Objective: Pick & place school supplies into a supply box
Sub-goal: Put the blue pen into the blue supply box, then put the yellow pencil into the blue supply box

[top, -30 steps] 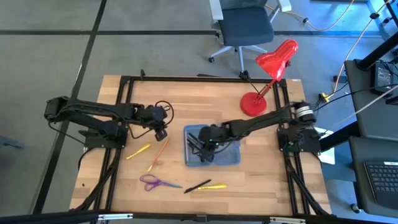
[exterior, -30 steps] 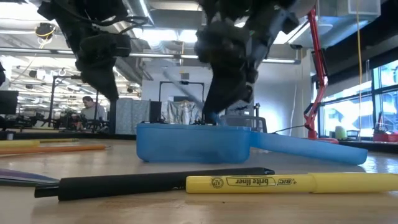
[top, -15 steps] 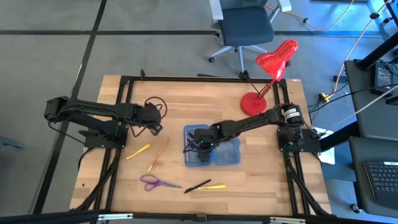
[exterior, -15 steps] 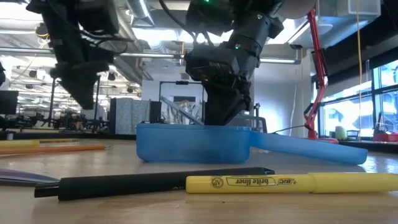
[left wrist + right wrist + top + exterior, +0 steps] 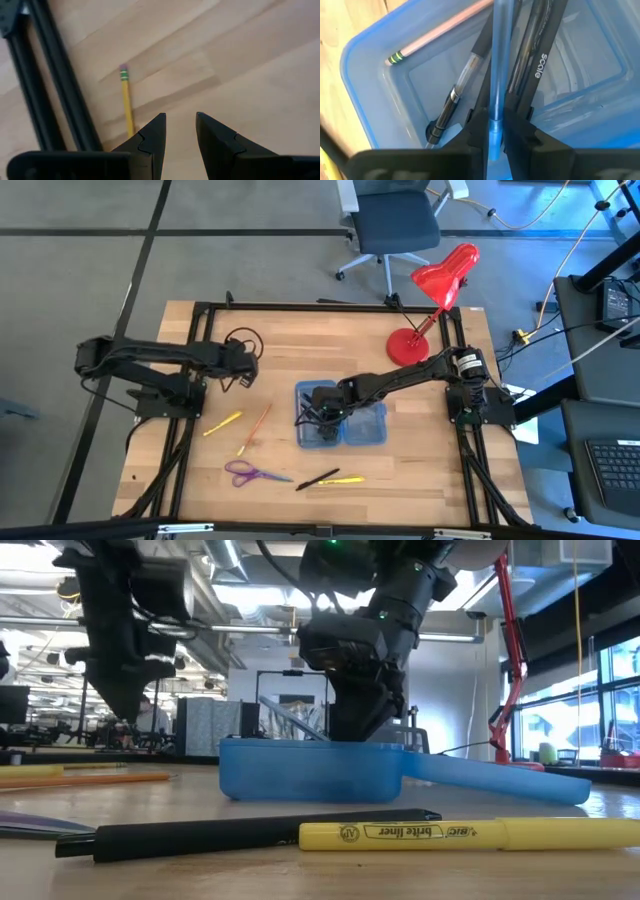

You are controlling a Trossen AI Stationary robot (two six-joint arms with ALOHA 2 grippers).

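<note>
The supply box [image 5: 345,418] lies open at the table's middle, translucent blue, both halves flat on the wood. My right gripper [image 5: 325,416] reaches down into it, shut on a blue pen [image 5: 498,60]. A pencil [image 5: 440,35] and black pens [image 5: 540,55] lie inside. My left gripper [image 5: 180,131] is open and hovers at the table's left over bare wood, beside a yellow pencil [image 5: 125,100]. On the table lie an orange pencil [image 5: 255,430], purple-handled scissors [image 5: 252,473], a black pen [image 5: 316,479] and a yellow highlighter [image 5: 344,479]. My right gripper pinches the blue pen near one end [image 5: 496,119] between its two fingers, coming from above into the box. The pen runs forward from the fingers, along them. In the low view it slants, its free end [image 5: 272,704] raised above the box's rim.
A red desk lamp [image 5: 430,300] stands at the far right corner of the table. A black frame rail [image 5: 55,90] runs beside the left gripper. An office chair [image 5: 395,225] stands beyond the far edge. Bare wood shows near the right front corner.
My left gripper has drawn back toward the table's left and far edge, away from the box. My right gripper turned at the wrist and sank into the box with the blue pen, whose raised end came down; for the last half second it has kept still.
</note>
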